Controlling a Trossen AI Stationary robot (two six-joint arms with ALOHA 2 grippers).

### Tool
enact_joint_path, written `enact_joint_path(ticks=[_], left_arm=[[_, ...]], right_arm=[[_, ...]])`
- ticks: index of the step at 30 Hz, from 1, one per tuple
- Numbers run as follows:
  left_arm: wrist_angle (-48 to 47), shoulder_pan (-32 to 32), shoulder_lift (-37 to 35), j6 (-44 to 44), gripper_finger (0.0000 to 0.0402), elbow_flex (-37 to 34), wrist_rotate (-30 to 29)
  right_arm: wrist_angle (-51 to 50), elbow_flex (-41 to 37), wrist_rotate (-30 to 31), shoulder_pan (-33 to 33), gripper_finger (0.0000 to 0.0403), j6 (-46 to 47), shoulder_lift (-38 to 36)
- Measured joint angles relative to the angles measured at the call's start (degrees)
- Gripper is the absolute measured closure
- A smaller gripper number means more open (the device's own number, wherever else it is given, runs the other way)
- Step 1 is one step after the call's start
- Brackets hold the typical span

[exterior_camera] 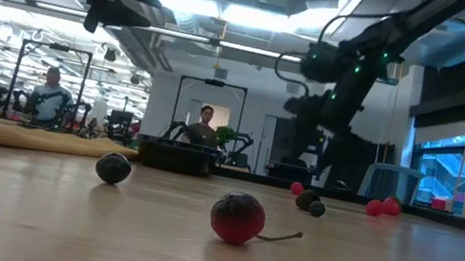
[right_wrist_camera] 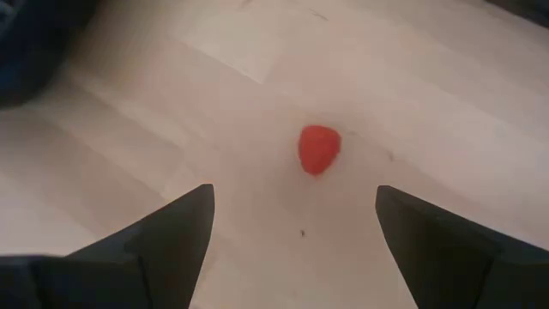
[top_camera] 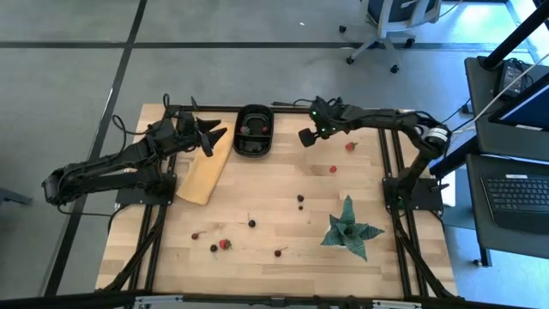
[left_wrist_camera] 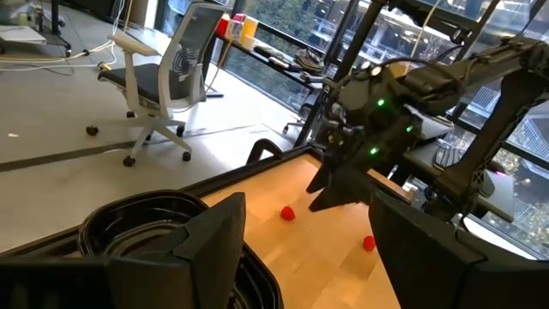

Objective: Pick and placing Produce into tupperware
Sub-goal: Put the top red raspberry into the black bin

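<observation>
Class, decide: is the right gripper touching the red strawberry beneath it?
Apart. The right wrist view shows the strawberry on bare wood beyond the open right gripper.

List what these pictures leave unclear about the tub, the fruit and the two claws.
- Tupperware contents: high view shows a red speck inside, too small to name; the left wrist view has the left claw covering most of it.
- Fruit count: dark berries are tiny in the high view; the low view shows only the near ones.
- Right claw: open above one strawberry; its height over the table can be judged only roughly.
</observation>
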Motion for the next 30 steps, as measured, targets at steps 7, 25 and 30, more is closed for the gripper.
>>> enact_joint_path(ticks=[7,25,30], left_arm=[[-0.22,0.02,0.00,0.02,0.0162,0.00,0.00],[-0.24,0.00,0.00,0.02,0.0162,0.00,0.00],[-0.24,0.00,0.00,0.02,0.0162,0.00,0.00]], right_arm=[[3.99,-0.02,0.17,-0.02,0.0080,-0.14,4.61],[7.72,-0.02,3.79,-0.07,0.0136,-1.84,10.14],[7.61,-0.02,3.98,-0.15,0.0163,-2.16,10.16]])
